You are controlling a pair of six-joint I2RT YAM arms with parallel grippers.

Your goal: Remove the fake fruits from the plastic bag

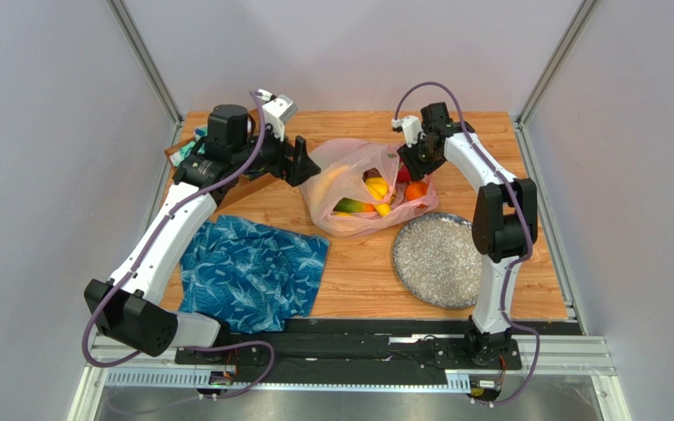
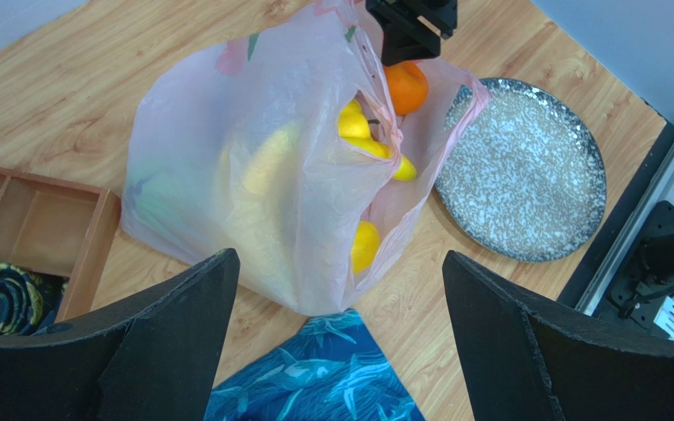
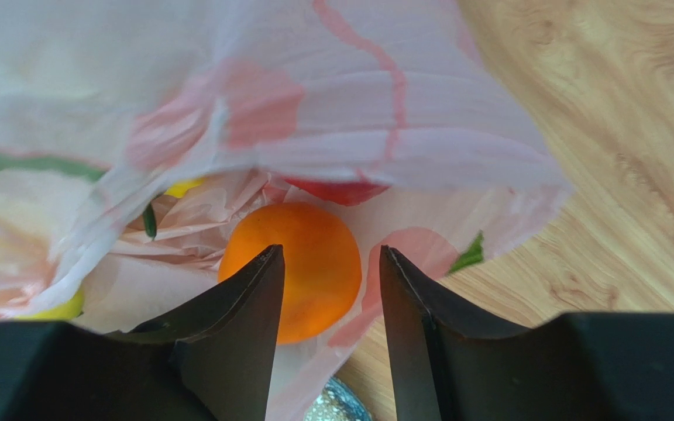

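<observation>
**Q:** Where does everything sit?

**Me:** On the table [image 1: 358,272], the plastic bag [image 1: 349,175] lies slumped between my two arms. Its mouth gapes toward my right side and the plate [image 1: 437,259]. The fruits are all inside it or at its lip, and none lies out on the wood.

**Q:** Which fruit is within reach?

**Me:** The orange [image 3: 314,237]. It rests at the mouth on the plate side, on the bag's lower sheet. The yellow pieces [image 1: 376,187] lie deeper in, toward my left.

**Q:** Which arm is nearer to it?

**Me:** The right one, clearly. My right gripper [image 3: 330,254] hangs just over the mouth and points down at the orange. The orange lies straight beyond the fingertips, a little toward one finger rather than centred. It is round, so there is no long axis to line up with.

**Q:** Are you holding it?

**Me:** I judge not. The right gripper's fingers stand part-way apart with nothing between them, and the orange shows past their tips.

**Q:** And the left?

**Me:** My left gripper [image 2: 339,256] is spread wide and empty. It hovers over the bag's closed side, well away from the orange.

**Q:** What does the next move turn on?

**Me:** I need to go down past the loose fold at the bag's rim and shift slightly so the orange sits mid-gap.
</observation>
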